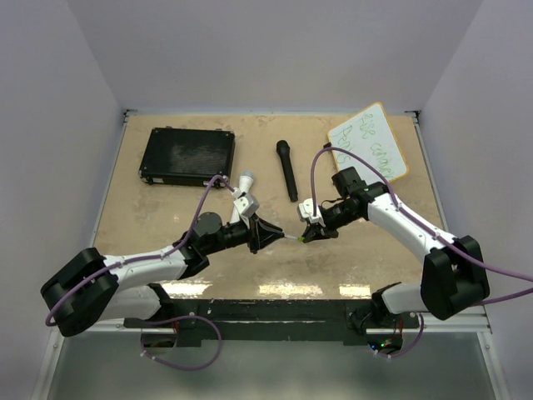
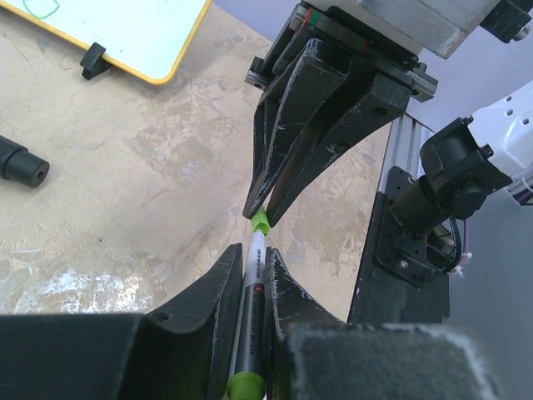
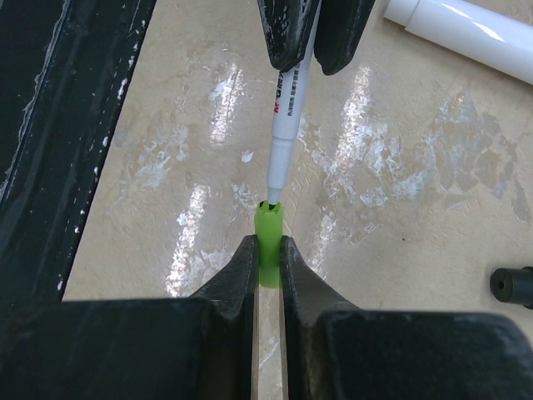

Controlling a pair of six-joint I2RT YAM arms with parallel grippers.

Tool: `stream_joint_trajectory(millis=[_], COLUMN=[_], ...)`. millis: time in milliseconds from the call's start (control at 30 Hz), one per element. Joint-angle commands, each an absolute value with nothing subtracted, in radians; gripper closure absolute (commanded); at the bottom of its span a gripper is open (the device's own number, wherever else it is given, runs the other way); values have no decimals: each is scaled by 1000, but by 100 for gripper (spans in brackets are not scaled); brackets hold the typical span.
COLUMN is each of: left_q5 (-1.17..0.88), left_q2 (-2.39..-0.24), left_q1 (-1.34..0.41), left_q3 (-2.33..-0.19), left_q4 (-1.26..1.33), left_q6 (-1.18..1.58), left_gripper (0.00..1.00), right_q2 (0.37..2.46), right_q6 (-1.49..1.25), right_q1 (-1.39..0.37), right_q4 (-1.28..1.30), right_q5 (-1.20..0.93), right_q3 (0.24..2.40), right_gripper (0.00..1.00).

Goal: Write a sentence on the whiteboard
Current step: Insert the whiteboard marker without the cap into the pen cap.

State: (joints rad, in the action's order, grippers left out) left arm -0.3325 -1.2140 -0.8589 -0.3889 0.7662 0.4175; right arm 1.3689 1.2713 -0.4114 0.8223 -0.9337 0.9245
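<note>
The whiteboard (image 1: pixel 371 142) lies at the far right of the table, with a green handwritten sentence (image 1: pixel 376 147) on it. Its yellow-rimmed corner shows in the left wrist view (image 2: pixel 125 33). My left gripper (image 1: pixel 271 234) (image 2: pixel 254 258) is shut on a grey and white marker (image 2: pixel 254 292) (image 3: pixel 287 108), held above mid-table. My right gripper (image 1: pixel 310 233) (image 3: pixel 267 246) faces it and is shut on the marker's green cap (image 3: pixel 268 229) (image 2: pixel 261 222). The marker's tip sits at the cap's mouth.
A black rectangular case (image 1: pixel 187 156) lies at the far left. A black stick-shaped object (image 1: pixel 287 171) lies at the middle back. A white cylinder (image 1: pixel 244 185) (image 3: pixel 466 33) lies beside the left arm. A small black clip (image 2: pixel 93 60) sits by the board's edge.
</note>
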Motion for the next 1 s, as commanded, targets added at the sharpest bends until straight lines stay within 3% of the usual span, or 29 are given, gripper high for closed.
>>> stream_joint_trajectory(millis=[0,600,967], left_q5=[-337,-252,-249], left_q2=[-1229,-1331,-1469], left_q1=[-862,-931,-951], left_q3=[-428,-522,-511], left_q4=[838,776,960], left_q6=[400,313,302], left_gripper=[100,100,100], right_q2=[1376,1387,1376], right_q6=[1252,1101,976], right_q1=[-416,-426,-428], right_q4=[801,715,649], right_q5=[-960,-940,-965], right_q3=[922,930,948], right_gripper=[100,100,100])
